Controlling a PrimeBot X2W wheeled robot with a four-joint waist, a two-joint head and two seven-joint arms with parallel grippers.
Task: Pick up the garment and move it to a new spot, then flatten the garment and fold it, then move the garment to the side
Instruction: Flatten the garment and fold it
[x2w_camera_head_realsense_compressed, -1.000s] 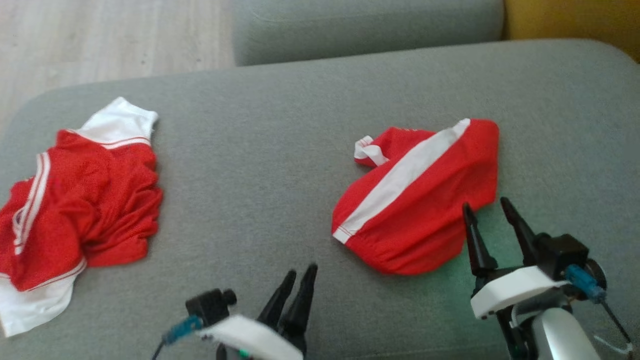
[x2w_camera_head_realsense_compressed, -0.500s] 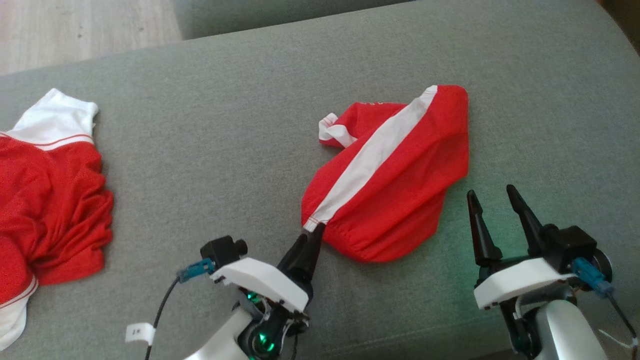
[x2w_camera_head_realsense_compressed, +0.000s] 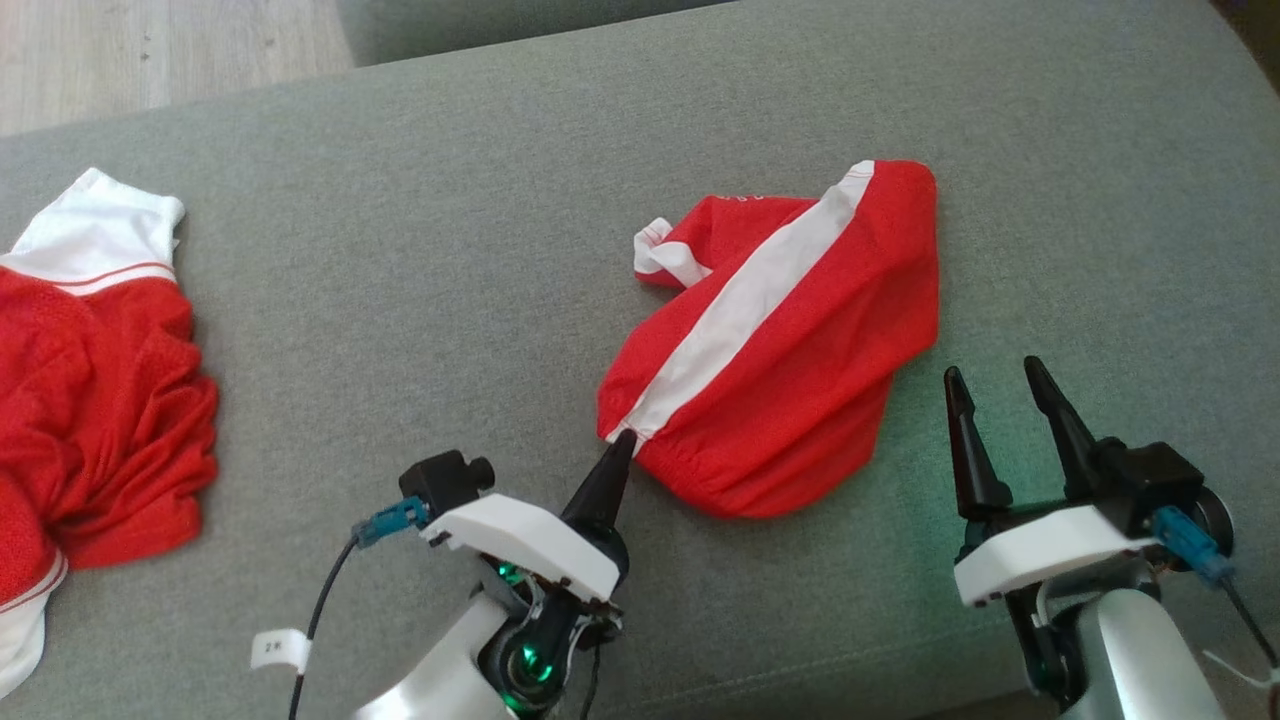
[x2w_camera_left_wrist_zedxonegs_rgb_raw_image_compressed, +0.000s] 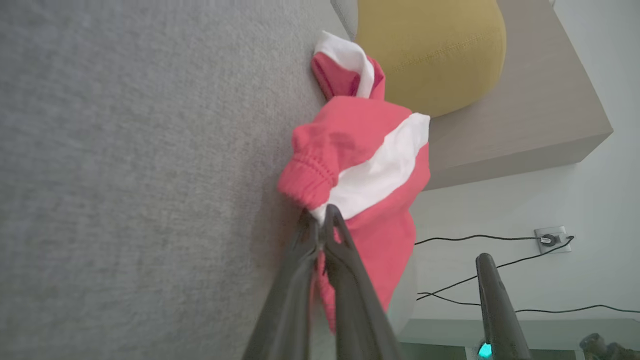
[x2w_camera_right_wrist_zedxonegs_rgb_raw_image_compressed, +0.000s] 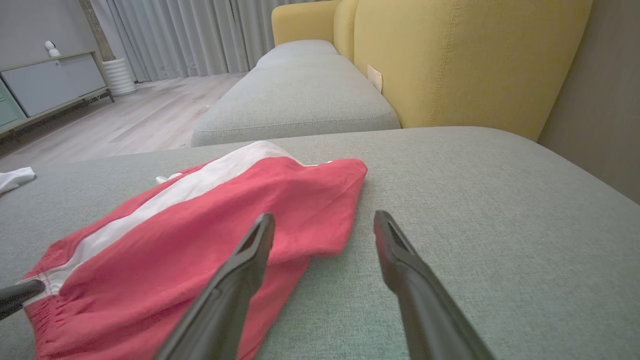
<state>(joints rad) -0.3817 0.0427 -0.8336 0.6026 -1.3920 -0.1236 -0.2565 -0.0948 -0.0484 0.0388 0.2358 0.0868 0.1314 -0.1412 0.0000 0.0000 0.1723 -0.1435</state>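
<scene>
Red cloth garment with a broad white stripe (x2w_camera_head_realsense_compressed: 800, 340) lies crumpled on the grey woven sofa seat (x2w_camera_head_realsense_compressed: 450, 300), right of the seat's middle and a little toward its front edge. The rest of the cloth is slack on the seat.

Left gripper (x2w_camera_head_realsense_compressed: 622, 442) sits over the seat's front middle. Its fingers are pressed together and pinch the garment's near-left corner, where the white stripe ends at the gathered hem. Can't tell whether that corner is lifted off the seat.

Right gripper (x2w_camera_head_realsense_compressed: 990, 368) is over the seat's front right, just beside the garment's right edge. Its fingers are spread and hold nothing. One finger overlaps the cloth edge in the right wrist view, and contact can't be told.

Second red mesh garment with white trim (x2w_camera_head_realsense_compressed: 90, 380) is bunched at the seat's left end, well apart. Yellow padded backrest (x2w_camera_right_wrist_zedxonegs_rgb_raw_image_compressed: 465, 60) stands behind the seat's far right. Pale wood floor (x2w_camera_head_realsense_compressed: 150, 50) lies beyond the seat's far-left edge.
</scene>
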